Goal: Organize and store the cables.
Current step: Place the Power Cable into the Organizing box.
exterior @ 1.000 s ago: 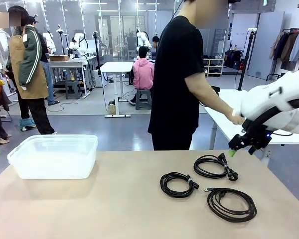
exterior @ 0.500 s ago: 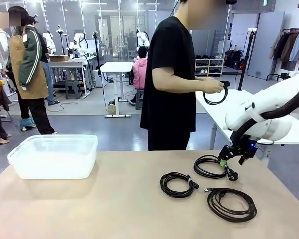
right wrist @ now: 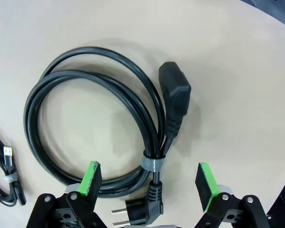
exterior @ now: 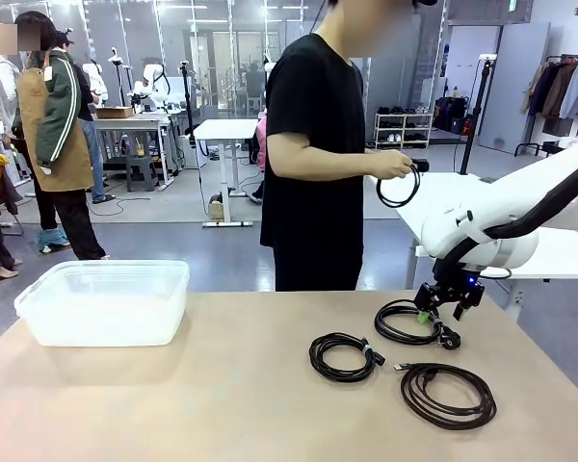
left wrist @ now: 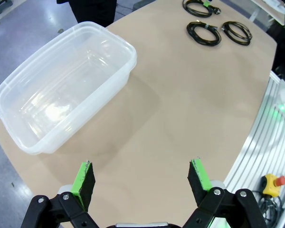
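Right wrist view: the right gripper [right wrist: 148,179] hangs over the power cable [right wrist: 32,118] with its jaws spread wide and nothing between them. The loop fills the left and middle of the frame. The grey tie [right wrist: 152,165] sits low centre, with the pronged plug [right wrist: 149,209] just below it and the black connector [right wrist: 175,90] above, right of centre.

The best bite is probably at the tie, where every turn is gathered, so the coil lifts as one. Come straight down and keep the pads off the prongs. Pinching a single strand would likely let the loop sag and drag.

In the front view the clear bin [exterior: 101,272] stands at the left of the table [exterior: 222,385] with nothing in it. The small coil [exterior: 344,356] lies at centre, the power cable is right of it under the gripper, and the third coil [exterior: 448,393] is at lower right. None is stored yet. In the upper middle, the person's hand [exterior: 390,166] holds a fourth coil [exterior: 397,192].

In the left wrist view the left gripper [left wrist: 141,176] is open and empty over bare table near the bin.
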Controlling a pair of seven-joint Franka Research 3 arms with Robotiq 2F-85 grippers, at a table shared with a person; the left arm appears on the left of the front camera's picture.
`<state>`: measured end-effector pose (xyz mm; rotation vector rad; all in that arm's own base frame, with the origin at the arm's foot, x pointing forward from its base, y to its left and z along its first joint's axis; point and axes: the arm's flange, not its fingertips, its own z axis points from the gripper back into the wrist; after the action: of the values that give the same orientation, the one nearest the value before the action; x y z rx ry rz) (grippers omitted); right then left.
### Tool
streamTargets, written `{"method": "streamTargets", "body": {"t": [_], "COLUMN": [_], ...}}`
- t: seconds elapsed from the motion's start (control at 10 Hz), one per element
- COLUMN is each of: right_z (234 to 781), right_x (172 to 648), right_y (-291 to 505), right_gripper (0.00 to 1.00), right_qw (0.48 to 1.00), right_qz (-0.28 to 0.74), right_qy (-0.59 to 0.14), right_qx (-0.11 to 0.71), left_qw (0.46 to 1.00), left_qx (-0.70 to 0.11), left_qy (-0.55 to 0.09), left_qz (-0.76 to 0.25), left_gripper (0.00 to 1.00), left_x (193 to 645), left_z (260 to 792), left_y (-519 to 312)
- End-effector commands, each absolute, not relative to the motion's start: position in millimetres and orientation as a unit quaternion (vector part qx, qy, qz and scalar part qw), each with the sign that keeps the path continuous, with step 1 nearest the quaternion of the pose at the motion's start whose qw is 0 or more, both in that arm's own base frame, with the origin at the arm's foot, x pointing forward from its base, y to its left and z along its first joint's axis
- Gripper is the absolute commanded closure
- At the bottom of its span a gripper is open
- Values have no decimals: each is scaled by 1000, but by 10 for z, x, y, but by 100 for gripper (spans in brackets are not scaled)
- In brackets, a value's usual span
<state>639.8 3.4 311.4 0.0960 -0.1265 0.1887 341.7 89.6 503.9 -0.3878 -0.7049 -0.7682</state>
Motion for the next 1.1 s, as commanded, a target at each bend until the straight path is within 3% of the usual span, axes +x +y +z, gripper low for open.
{"method": "streamTargets", "body": {"t": [0.0, 0.1, 0.3, 0.4, 0.6, 0.7, 0.8, 1.0], "right_z": [3115, 3098, 3069, 3086, 3080, 3084, 3085, 3088], "right_x": [6526, 6539, 6570, 6542, 6522, 6503, 6493, 6482], "right_y": [124, 158, 186, 222, 207, 196, 178, 158], "right_gripper": [0, 14, 67, 100, 100, 95, 100, 100], "right_qw": [996, 996, 996, 997, 998, 998, 998, 998], "right_qz": [69, 69, 59, 57, 42, 39, 36, 35], "right_qy": [-48, -44, -40, -33, -26, -28, -28, -28], "right_qx": [38, 40, 48, 41, 40, 39, 40, 40], "left_qw": [847, 847, 847, 847, 847, 847, 847, 847], "left_qx": [-185, -185, -185, -185, -185, -185, -185, -185], "left_qy": [-334, -334, -334, -334, -334, -334, -334, -334], "left_qz": [-370, -370, -370, -370, -370, -370, -370, -370], "left_gripper": [0, 0, 0, 0, 0, 0, 0, 0], "left_x": [3412, 3412, 3412, 3412, 3412, 3412, 3412, 3412], "left_z": [5039, 5039, 5039, 5039, 5039, 5039, 5039, 5039], "left_y": [907, 907, 907, 907, 907, 907, 907, 907]}}
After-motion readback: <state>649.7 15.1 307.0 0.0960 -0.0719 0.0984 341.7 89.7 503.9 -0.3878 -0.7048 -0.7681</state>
